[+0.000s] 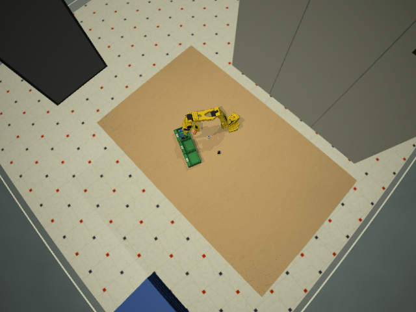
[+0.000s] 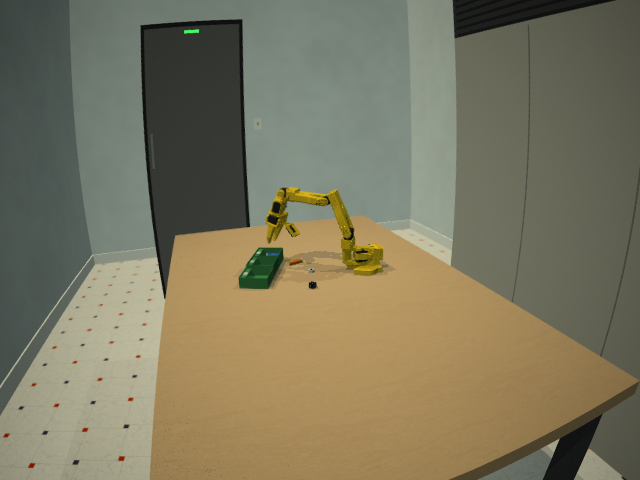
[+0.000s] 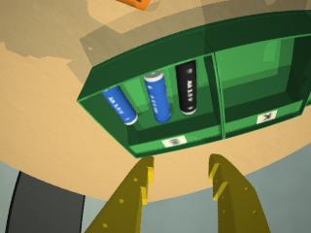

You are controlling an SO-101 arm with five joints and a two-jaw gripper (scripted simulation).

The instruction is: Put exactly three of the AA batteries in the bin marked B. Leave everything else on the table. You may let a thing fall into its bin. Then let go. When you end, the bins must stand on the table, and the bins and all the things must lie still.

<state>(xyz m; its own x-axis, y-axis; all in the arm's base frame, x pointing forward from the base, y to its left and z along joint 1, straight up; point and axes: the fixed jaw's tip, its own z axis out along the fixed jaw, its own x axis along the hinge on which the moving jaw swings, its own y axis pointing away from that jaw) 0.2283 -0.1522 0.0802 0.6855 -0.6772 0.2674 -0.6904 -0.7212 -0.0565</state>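
Observation:
Two blue AA batteries and one black AA battery lie side by side in the end compartment of the green bin row. Blue also shows there in the exterior view. That compartment's label is too blurred to read. The bin row stands flat on the table. My gripper is above the battery compartment's end of the row, clear of the bins. Its fingers are a little apart, with nothing between them.
An orange object lies on the table beside the battery compartment, on the arm base's side. A small whitish piece and a small black piece lie farther along. The other compartments look empty.

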